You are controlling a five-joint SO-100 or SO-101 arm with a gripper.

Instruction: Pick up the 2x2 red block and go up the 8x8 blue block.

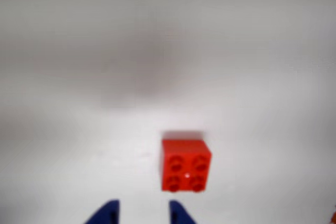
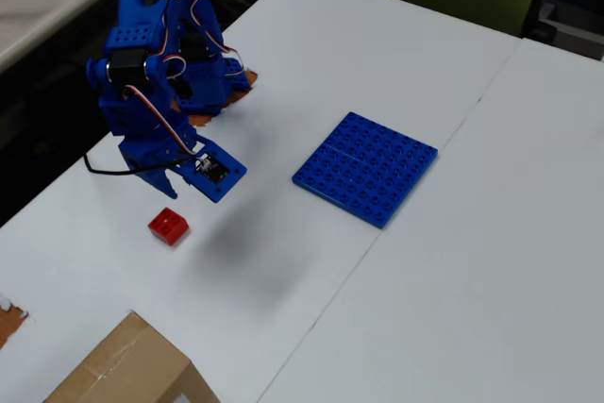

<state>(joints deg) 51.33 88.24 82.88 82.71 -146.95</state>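
White table [image 2: 396, 54], seemingly unlabelled red brick [image 2: 168, 226]

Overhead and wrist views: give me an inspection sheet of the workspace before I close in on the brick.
Surface: white table, two panels meeting at a seam; bare around the job's things.
Job's things: 2x2 red block lies studs up on the table, free, just ahead of the fingertips in the wrist view. 8x8 blue block lies flat to the right in the overhead view, nothing on it.
Clutter: cardboard box at the bottom edge, apart from both blocks.
Gripper: gripper open, empty, above the table beside the red block.
Cables: black cable runs from the arm; servo wires loop along the arm.
Surroundings: green panel behind the table; dark floor at left.
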